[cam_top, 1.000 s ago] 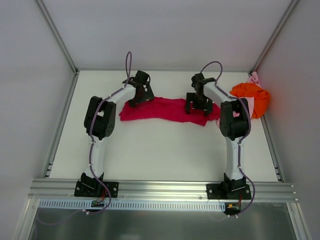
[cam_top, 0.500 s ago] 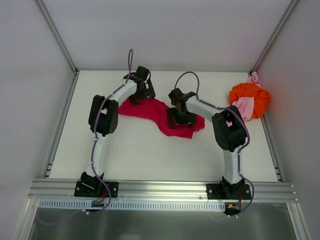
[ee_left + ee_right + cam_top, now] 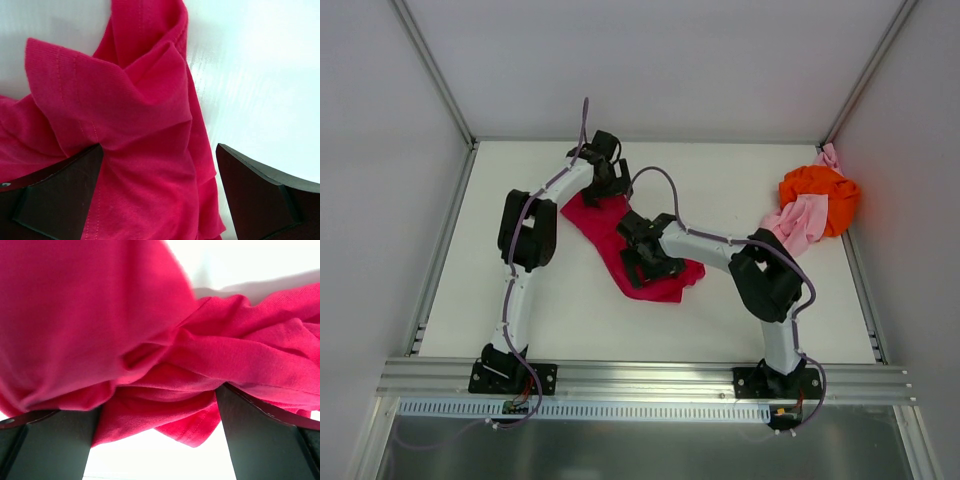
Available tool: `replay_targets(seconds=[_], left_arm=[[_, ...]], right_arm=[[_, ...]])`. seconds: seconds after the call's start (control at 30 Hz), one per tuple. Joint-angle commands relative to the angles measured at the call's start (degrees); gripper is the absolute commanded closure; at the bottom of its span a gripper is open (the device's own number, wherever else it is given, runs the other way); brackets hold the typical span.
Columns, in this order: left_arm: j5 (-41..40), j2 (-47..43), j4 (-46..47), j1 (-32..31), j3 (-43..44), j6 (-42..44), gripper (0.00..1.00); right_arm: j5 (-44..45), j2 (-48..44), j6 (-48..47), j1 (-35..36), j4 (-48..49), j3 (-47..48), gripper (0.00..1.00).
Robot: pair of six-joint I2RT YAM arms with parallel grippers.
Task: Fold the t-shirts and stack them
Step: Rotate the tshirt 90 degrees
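Surface [image 3: 740,310]: white, flat, matte; fills the middle of the top view.

Lying on it:
- Crimson t-shirt [image 3: 603,228]: rumpled, running diagonally from upper left of centre down to the centre of the frame, its lower end bunched.
- Orange t-shirt [image 3: 820,188]: heaped at the surface's right edge, upper right of the frame.
- Pale pink t-shirt [image 3: 800,222]: crumpled, touching the orange heap's lower left side.

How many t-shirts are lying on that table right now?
3. A red t-shirt lies crumpled in the middle; an orange t-shirt is bunched in the far right corner; a pink t-shirt lies against it. More could be hidden underneath.
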Motion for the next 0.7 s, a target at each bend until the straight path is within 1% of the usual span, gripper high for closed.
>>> replay_targets(seconds=[0.0,0.07,0.13,0.2,0.27,0.37,0.43,0.57,0.67], left_arm=[[4.4,1.7,0.9,-1.5,-0.7,2.2,0.01],[4.3,0.9,1.3,-1.8,-1.3,2.3,0.01],[4.3,-0.1,2.1,-2.1,-2.6,2.5,0.01],[4.1,-0.9,3.0,-2.2,-4.0,3.1,0.01],[3.6,-1.1,3.1,-2.3,-4.4,3.5,0.01],[2.4,-1.3,3.3,-2.3,-4.6,4.5,0.01],[2.2,-1.8,4.3,-2.2,-4.9,5.2,0.01],[5.9,-0.8,6.1,-2.3,-3.7,6.2,0.01],[7.9,0.2,7.0,-2.2,-2.8,6.3,0.01]], right_arm=[[0.6,-1.3,2.3,3.1,-3.8,-1.7,0.0],[0.5,-1.2,2.7,3.3,-3.8,-1.7,0.0],[4.1,-1.4,3.6,3.3,-3.9,-1.6,0.0],[13.4,-2.3,5.5,3.3,-4.7,-1.4,0.0],[20.2,-4.5,7.2,2.9,-3.7,-2.6,0.0],[21.3,-6.9,7.2,1.3,-0.1,-5.5,0.0],[24.5,-9.5,7.8,1.2,0.5,-6.4,0.0],[31.5,-14.5,9.2,1.3,2.1,-10.3,0.0],[34.9,-20.2,8.5,1.7,7.5,-14.2,0.0]])
